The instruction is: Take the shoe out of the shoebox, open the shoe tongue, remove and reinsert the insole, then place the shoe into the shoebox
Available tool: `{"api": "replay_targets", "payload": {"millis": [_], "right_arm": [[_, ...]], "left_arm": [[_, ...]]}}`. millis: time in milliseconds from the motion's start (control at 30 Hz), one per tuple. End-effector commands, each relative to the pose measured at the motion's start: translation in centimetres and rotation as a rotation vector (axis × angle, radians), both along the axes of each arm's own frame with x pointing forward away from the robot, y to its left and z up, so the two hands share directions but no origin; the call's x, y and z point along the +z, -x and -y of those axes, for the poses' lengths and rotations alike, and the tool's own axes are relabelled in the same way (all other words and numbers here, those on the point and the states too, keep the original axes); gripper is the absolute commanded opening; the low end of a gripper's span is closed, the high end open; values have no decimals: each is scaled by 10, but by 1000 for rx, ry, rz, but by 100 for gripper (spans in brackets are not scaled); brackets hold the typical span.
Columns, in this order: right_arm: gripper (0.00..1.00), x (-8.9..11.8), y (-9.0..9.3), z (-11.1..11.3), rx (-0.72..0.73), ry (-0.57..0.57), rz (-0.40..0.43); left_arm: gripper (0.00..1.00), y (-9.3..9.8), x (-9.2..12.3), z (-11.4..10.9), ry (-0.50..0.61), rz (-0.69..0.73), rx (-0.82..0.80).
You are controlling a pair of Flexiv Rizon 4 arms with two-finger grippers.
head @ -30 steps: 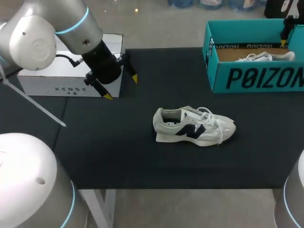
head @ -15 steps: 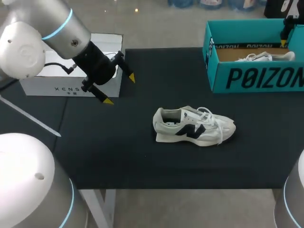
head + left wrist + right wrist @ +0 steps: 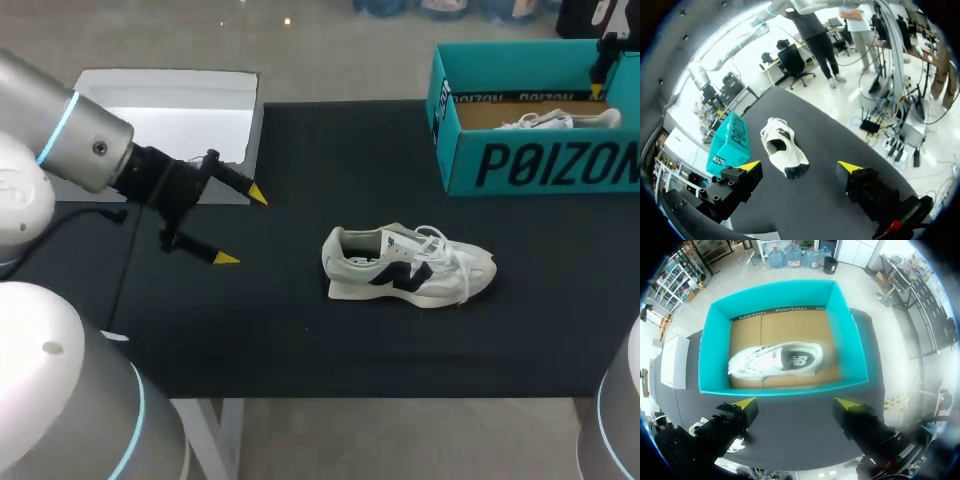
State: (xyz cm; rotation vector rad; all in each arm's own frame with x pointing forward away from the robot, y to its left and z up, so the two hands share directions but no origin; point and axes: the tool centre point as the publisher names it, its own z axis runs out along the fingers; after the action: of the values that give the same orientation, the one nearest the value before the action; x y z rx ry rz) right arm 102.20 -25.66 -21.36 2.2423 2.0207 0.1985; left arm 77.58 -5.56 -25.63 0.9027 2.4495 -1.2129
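A white sneaker with a dark side logo (image 3: 410, 265) lies on its sole in the middle of the black table, toe to the right. My left gripper (image 3: 238, 226) hovers well to its left, open and empty, fingers pointing toward it. In the left wrist view the sneaker (image 3: 782, 147) lies some way ahead of the open gripper (image 3: 800, 167), heel end nearest. The teal shoebox (image 3: 530, 165) stands at the back right with a second white sneaker (image 3: 555, 120) inside. My right gripper (image 3: 796, 402) hangs open above the shoebox (image 3: 782, 295), looking down on that sneaker (image 3: 777, 360).
A white box (image 3: 170, 110) sits at the table's back left corner, just behind my left arm. Black table surface (image 3: 300, 340) stretches between the left gripper and the sneaker and along the front edge.
My left arm has swung down and toward the front left, away from the white box, and its gripper now points sideways at the sneaker. The right arm, sneaker and shoebox have not moved.
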Motion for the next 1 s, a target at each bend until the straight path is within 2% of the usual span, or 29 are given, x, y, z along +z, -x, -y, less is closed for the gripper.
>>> {"api": "replay_targets", "payload": {"millis": [33, 200, 500, 767, 1000], "right_arm": [[100, 0, -1, 0, 0, 0, -1], [100, 0, -1, 0, 0, 0, -1], [100, 0, -1, 0, 0, 0, -1], [100, 0, -1, 0, 0, 0, -1], [100, 0, -1, 0, 0, 0, -1]], "left_arm": [[100, -6, -16, 1, 188, -92, 29], [100, -9, -26, 9, 242, -172, 8], [100, -18, -44, 23, 234, -241, -7], [100, -31, -76, 25, 244, -333, 34], [100, -33, -98, 26, 242, -379, 83]]}}
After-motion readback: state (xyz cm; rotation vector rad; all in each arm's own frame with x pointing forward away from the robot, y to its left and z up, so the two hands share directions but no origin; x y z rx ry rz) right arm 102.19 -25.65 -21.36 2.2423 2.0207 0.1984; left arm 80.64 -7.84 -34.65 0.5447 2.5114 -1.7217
